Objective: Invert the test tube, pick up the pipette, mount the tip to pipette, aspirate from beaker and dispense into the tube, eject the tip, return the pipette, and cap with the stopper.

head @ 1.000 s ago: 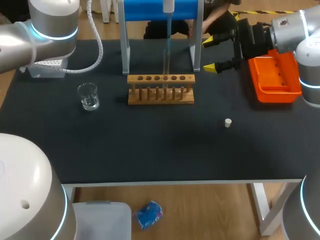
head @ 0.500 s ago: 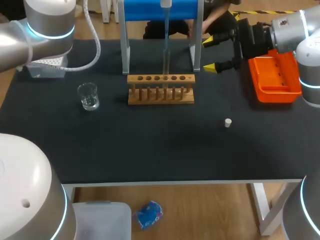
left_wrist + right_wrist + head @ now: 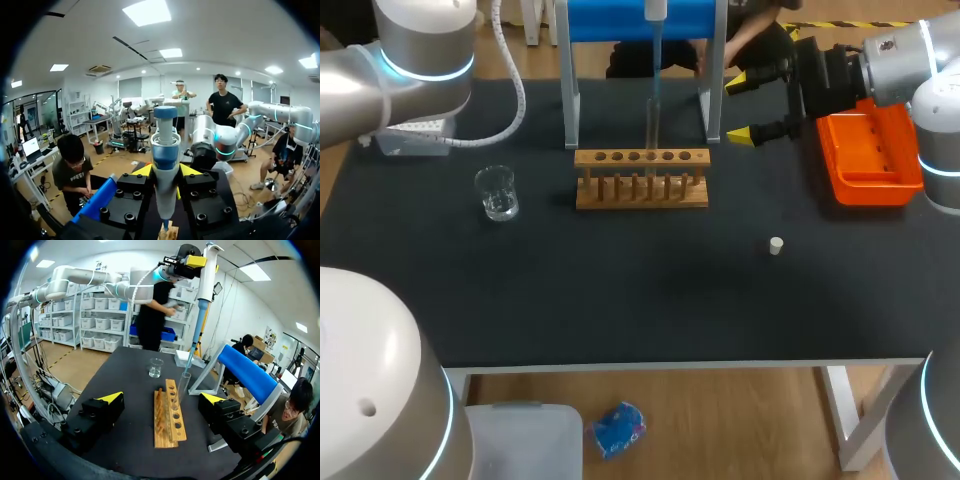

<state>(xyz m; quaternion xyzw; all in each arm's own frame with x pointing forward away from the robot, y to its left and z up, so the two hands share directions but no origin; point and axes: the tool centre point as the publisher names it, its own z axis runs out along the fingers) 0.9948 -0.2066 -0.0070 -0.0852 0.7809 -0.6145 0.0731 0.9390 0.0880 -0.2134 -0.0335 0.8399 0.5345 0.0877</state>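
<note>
My left gripper [image 3: 165,171] is shut on the white and blue pipette [image 3: 165,165], which it holds upright high over the rack. In the right wrist view the pipette [image 3: 202,287] hangs with its thin tip reaching down to the mouth of a clear test tube [image 3: 180,388]. That tube [image 3: 651,128] stands in the wooden rack [image 3: 641,180]. A glass beaker [image 3: 497,192] holding a little liquid sits to the rack's left. The small white stopper [image 3: 776,245] lies in front of the rack, to its right. My right gripper [image 3: 753,106] stands open and empty to the right of the rack.
A blue stand [image 3: 640,20] on white legs straddles the back of the table behind the rack. An orange tray [image 3: 865,160] sits at the right edge under my right arm. A white tip box [image 3: 415,135] lies at the back left.
My left arm swayed slightly left and back, so the pipette's top wobbled a little over the tube. The right arm has kept still.
</note>
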